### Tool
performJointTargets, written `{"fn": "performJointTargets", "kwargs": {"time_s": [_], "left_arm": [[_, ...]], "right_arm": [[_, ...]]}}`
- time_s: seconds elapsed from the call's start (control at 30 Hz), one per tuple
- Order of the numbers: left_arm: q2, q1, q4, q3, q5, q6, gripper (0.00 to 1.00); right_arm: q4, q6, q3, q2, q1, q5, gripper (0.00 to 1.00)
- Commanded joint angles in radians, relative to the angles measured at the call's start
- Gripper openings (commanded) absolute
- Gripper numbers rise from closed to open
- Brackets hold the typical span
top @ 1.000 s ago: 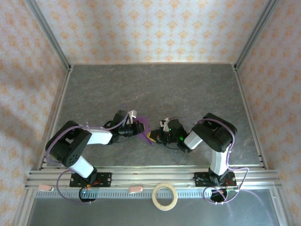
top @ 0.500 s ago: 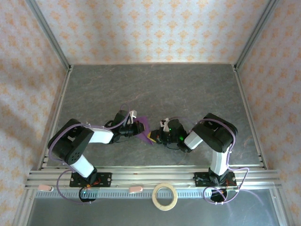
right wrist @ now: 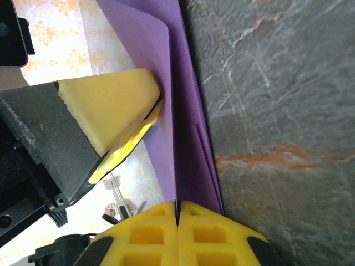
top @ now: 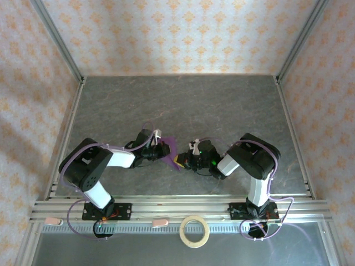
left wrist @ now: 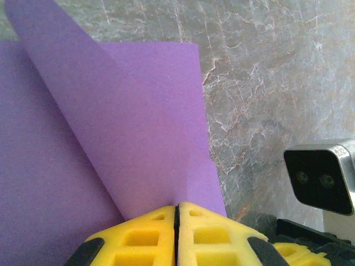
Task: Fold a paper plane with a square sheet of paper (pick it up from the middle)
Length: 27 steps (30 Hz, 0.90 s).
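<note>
Gripping purple paper [left wrist: 138,127], right jaws closed, left slightly open.

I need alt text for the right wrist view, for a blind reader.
The right claw, yellow fingers shut, pinches a folded purple paper at its near edge. The left claw presses on the same paper from the left side, and the grey marbled table lies on the right.

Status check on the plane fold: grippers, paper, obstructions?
Left gripper slightly open against the purple paper, right gripper shut on it. Paper partly folded, layers visible, pinched between them. Tape ring at near rail, well apart.
</note>
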Motion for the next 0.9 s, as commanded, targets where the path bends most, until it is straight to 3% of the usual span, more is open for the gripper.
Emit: {"fn": "performJointTargets", "kwargs": {"time_s": [0.0, 0.47, 0.73, 0.87], "left_arm": [[0.023, -0.004, -0.034, 0.021, -0.040, 0.020, 0.11], [0.091, -0.004, -0.174, 0.065, -0.087, 0.062, 0.09], [0.093, -0.005, -0.168, 0.057, -0.081, 0.063, 0.09], [0.093, -0.005, -0.160, 0.057, -0.075, 0.062, 0.09]], "right_arm": [[-0.073, -0.009, -0.005, -0.006, -0.007, 0.015, 0.00], [-0.073, 0.000, -0.012, -0.026, -0.007, 0.020, 0.00], [-0.178, -0.047, -0.021, -0.113, 0.002, 0.039, 0.24], [-0.229, -0.062, 0.002, -0.099, 0.020, 0.045, 0.28]]}}
